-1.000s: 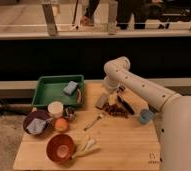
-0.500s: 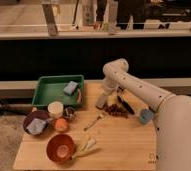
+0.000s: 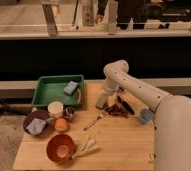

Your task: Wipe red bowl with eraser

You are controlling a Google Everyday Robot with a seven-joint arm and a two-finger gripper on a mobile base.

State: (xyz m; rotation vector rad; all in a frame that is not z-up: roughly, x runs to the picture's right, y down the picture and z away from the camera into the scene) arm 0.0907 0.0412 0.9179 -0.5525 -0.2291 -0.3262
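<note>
The red bowl (image 3: 60,148) stands at the front left of the wooden table, orange-red with a paler centre. My gripper (image 3: 106,101) hangs low over the table's middle back, just right of the green tray, far behind and to the right of the bowl. A small grey block, seemingly the eraser (image 3: 101,102), shows at the gripper's lower left side. It is not held but lying on the table.
A green tray (image 3: 51,92) holds a blue-grey sponge (image 3: 70,88). A purple bowl (image 3: 36,122), white cup (image 3: 55,108) and orange fruit (image 3: 61,124) stand left. A fork (image 3: 93,121), black-handled tool (image 3: 125,105), blue cup (image 3: 146,116) and pale peel (image 3: 86,146) lie around.
</note>
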